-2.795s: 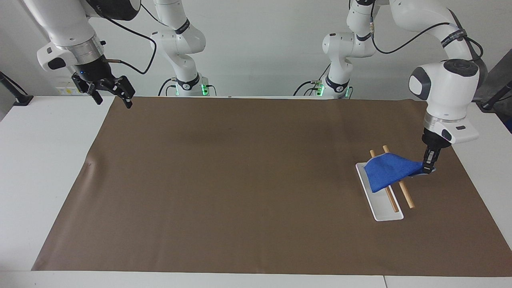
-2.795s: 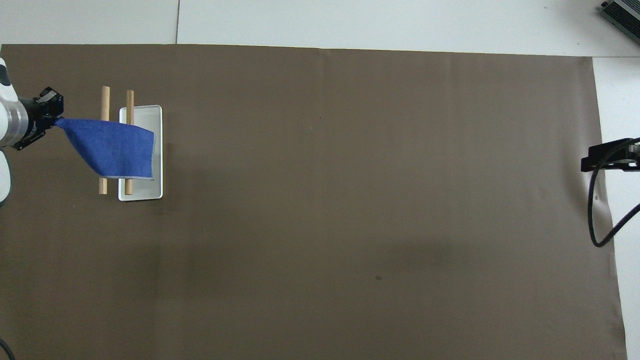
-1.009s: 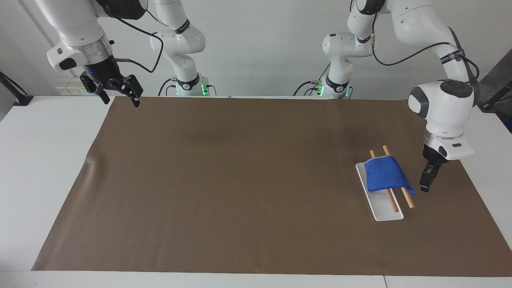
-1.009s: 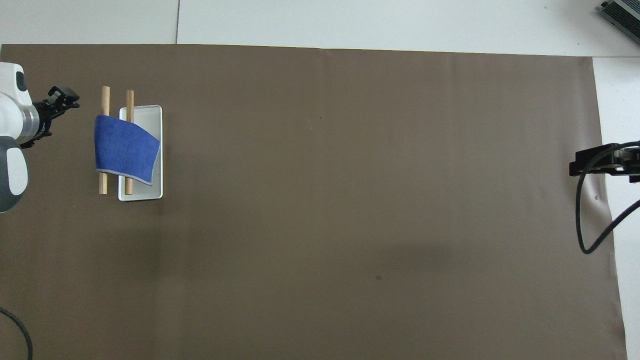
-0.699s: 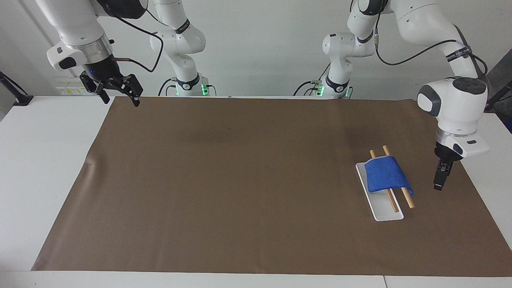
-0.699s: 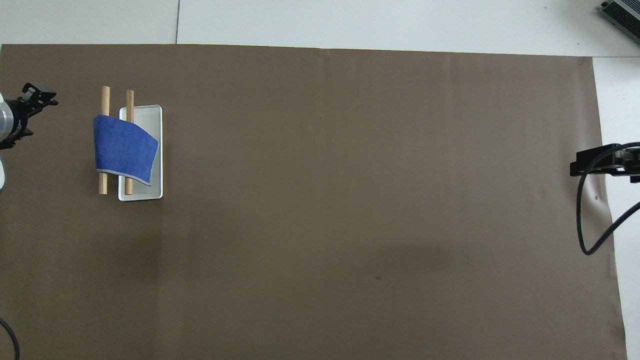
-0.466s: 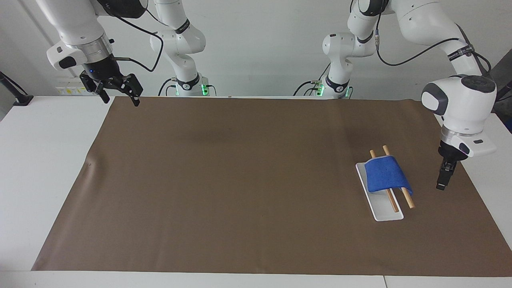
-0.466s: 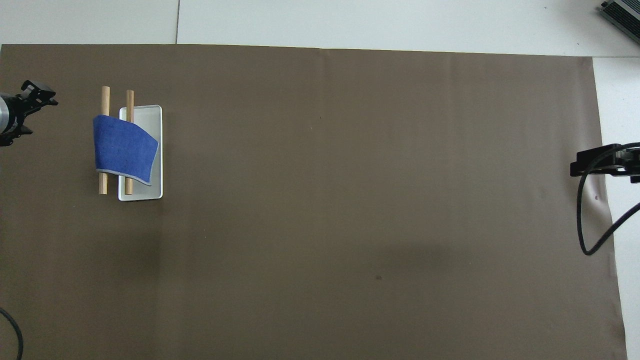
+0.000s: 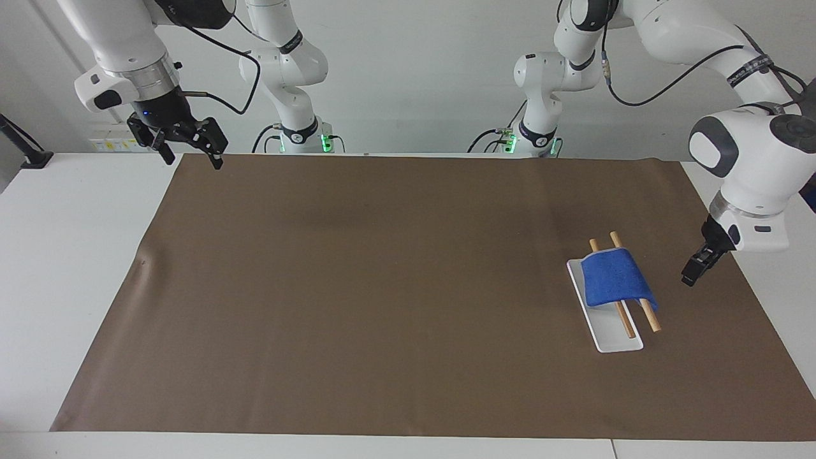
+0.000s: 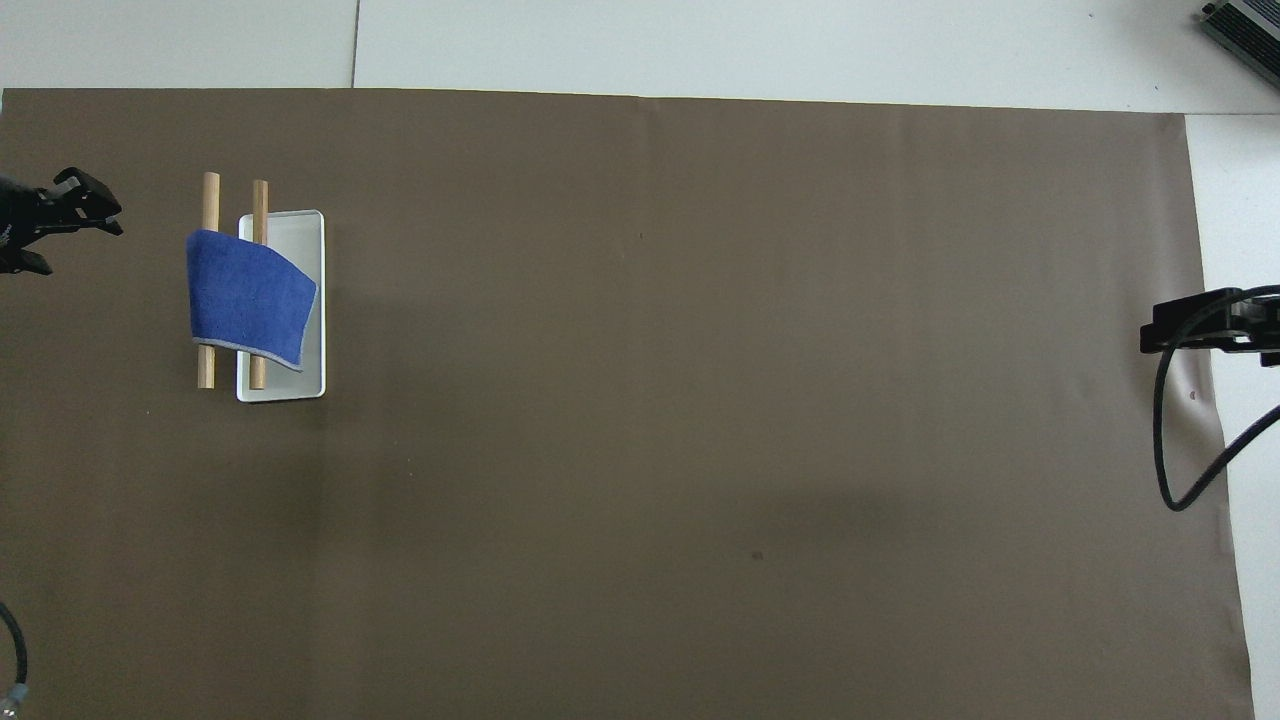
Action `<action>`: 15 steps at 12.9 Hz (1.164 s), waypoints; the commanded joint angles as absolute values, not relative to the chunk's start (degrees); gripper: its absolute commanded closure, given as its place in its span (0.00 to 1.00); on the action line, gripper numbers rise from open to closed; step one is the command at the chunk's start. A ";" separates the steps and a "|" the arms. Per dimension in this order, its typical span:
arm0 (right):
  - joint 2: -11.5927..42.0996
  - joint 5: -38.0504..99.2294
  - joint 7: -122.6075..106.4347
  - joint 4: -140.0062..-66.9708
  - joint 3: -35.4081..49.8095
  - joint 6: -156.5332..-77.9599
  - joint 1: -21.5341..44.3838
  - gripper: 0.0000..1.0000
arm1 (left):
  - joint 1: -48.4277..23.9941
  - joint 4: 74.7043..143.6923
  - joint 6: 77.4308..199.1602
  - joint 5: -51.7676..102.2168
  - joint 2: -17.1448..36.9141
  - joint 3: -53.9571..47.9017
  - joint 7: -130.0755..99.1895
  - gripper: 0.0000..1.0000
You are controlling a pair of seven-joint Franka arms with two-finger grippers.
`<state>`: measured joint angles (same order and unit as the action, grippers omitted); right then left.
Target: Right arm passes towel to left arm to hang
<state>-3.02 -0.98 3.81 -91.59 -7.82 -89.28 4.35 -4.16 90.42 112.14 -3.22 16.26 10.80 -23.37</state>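
The blue towel (image 9: 613, 279) (image 10: 250, 298) hangs draped over two wooden rods (image 9: 649, 315) (image 10: 209, 190), one over a white tray (image 9: 613, 341) (image 10: 310, 300) and one beside it, toward the left arm's end of the table. My left gripper (image 9: 688, 276) (image 10: 95, 208) hovers over the brown mat beside the rods, clear of the towel, open and holding nothing. My right gripper (image 9: 191, 158) (image 10: 1160, 330) waits open and empty over the mat's edge at the right arm's end.
A brown mat (image 9: 382, 287) covers most of the white table (image 9: 64, 255). A black cable (image 10: 1170, 440) loops down from the right wrist. A dark device (image 10: 1245, 25) sits at the table's corner farthest from the robots.
The left gripper let go of the towel's corner, and the cloth settled over the rods. It then drew back toward the left arm's end. The right arm barely moved.
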 commanded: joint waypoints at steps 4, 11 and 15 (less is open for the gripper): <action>-4.39 0.09 3.25 -92.99 -7.12 -88.86 3.43 0.00 | -4.31 79.20 93.72 -2.29 18.28 5.72 -18.81 0.21; -4.39 0.09 3.16 -92.99 -7.12 -88.86 3.43 0.00 | -4.74 76.46 80.17 -1.59 11.62 2.20 -14.68 0.21; -4.39 0.09 3.25 -92.99 -7.12 -88.86 3.43 0.00 | -5.27 76.64 78.84 -1.40 7.91 1.41 -13.28 0.12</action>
